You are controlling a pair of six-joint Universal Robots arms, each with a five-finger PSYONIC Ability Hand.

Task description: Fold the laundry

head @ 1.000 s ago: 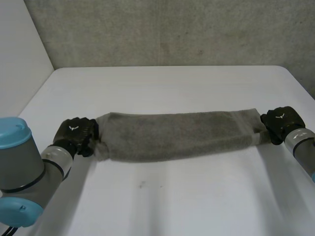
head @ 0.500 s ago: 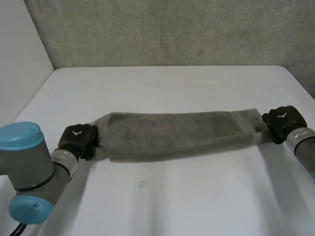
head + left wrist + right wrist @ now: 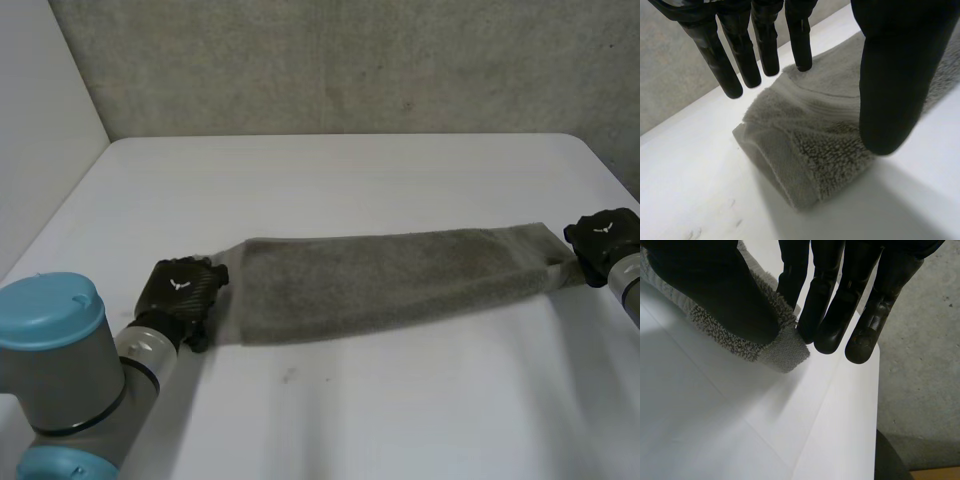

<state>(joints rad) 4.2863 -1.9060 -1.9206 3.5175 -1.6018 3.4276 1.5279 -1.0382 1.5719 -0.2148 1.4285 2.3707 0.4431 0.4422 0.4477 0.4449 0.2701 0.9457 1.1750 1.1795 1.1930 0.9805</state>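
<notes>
A grey towel [image 3: 390, 280], folded into a long narrow band, lies across the white table [image 3: 330, 170]. My left hand [image 3: 180, 295] is at its left end. In the left wrist view that folded end [image 3: 805, 150] rests on the table under the hand, whose straight fingers [image 3: 740, 55] and thumb [image 3: 895, 75] stand apart above it, open. My right hand [image 3: 605, 238] is at the towel's right end. There the thumb [image 3: 715, 285] presses the towel's corner [image 3: 785, 352] against the fingers [image 3: 825, 305], so this hand is shut on it.
A concrete wall [image 3: 330, 60] runs behind the table's far edge. The right hand is near the table's right edge [image 3: 875, 405]. Bare tabletop lies in front of and behind the towel.
The towel and both hands have shifted to the right. The left hand's fingers have opened and let go of the towel's left end. The right hand keeps its pinch.
</notes>
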